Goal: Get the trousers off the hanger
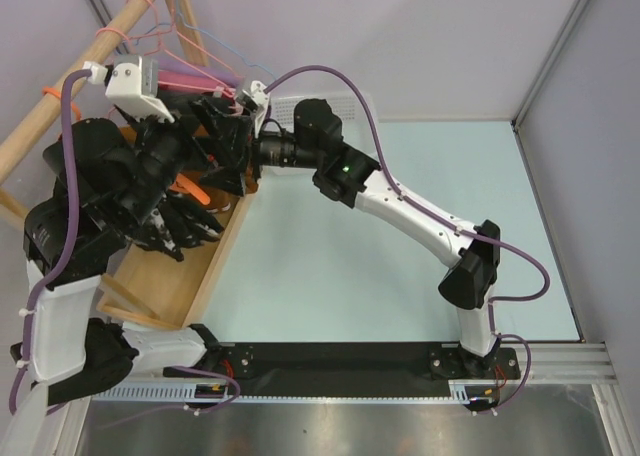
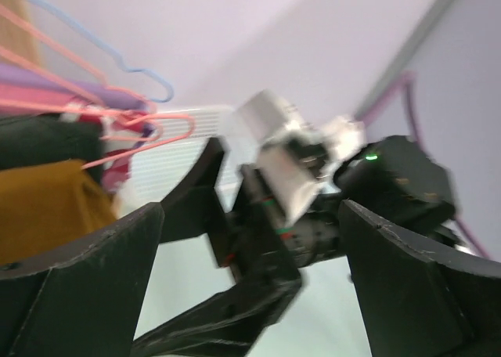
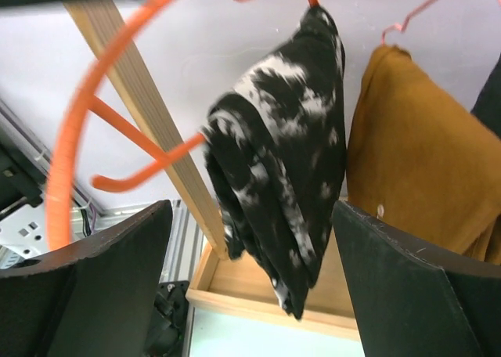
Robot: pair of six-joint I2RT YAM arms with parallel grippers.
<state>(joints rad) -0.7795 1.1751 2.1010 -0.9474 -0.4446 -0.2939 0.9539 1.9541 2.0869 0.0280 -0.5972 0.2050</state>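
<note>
The black trousers with white blotches point(image 3: 282, 161) hang folded over an orange hanger point(image 3: 74, 149), straight ahead of my right gripper point(image 3: 250, 294). It is open and empty, with its fingers point(image 3: 94, 294) standing wide on either side and not touching the cloth. The rust-brown trousers point(image 3: 423, 169) with a small button hang just right of them on a pink hanger. My left gripper point(image 2: 250, 294) is open and empty. It faces the right gripper's blurred body point(image 2: 290, 216), with the brown cloth point(image 2: 47, 208) at its left. From above, both grippers, left point(image 1: 200, 116) and right point(image 1: 228, 156), meet at the rack.
A wooden rack with a slanted rod point(image 1: 80, 76) and a wooden base tray point(image 1: 190, 276) stands at the table's left. Several pink, blue and orange hangers point(image 2: 125, 99) hang on the rod. A white vented box point(image 1: 290, 106) sits behind. Grey walls enclose the pale table point(image 1: 400, 236).
</note>
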